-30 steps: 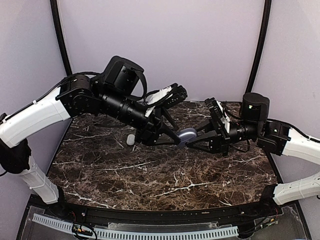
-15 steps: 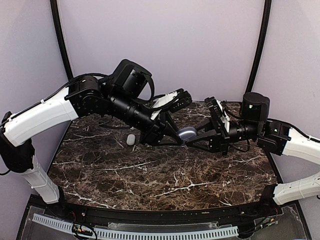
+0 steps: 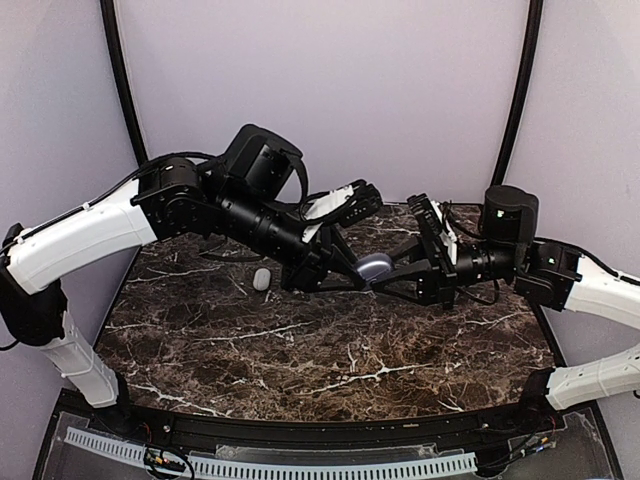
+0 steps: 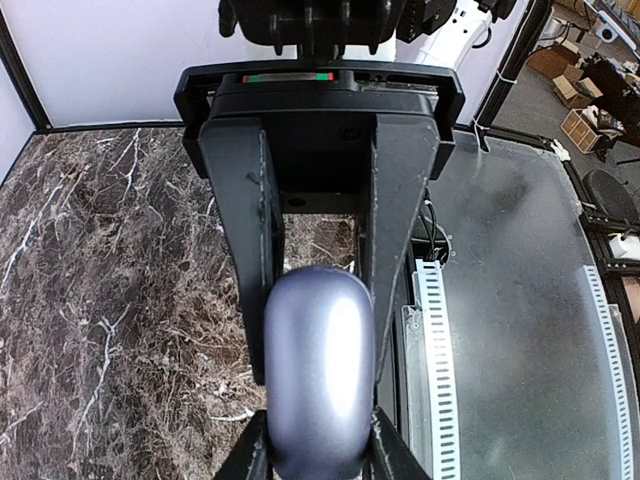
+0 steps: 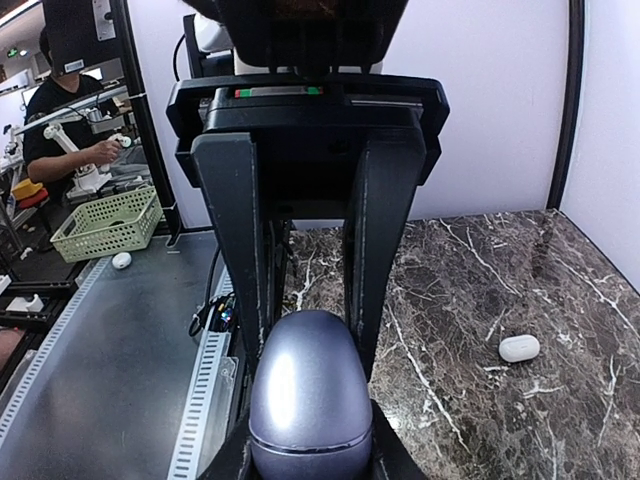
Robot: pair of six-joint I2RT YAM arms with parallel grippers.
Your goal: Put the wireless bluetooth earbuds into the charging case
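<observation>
Pinches case (image 3: 376,267) with left hand (image 3: 354,274), clamped on both sides of one end. Pinches opposite end with right hand (image 3: 394,279), same way. Meets nose to nose over rear centre of tabletop (image 3: 300,350). Shows case closed, glossy lavender, seam visible in right wrist view. Shows white pebble (image 3: 261,279) lying on tabletop left of left hand, apart from case.
</observation>
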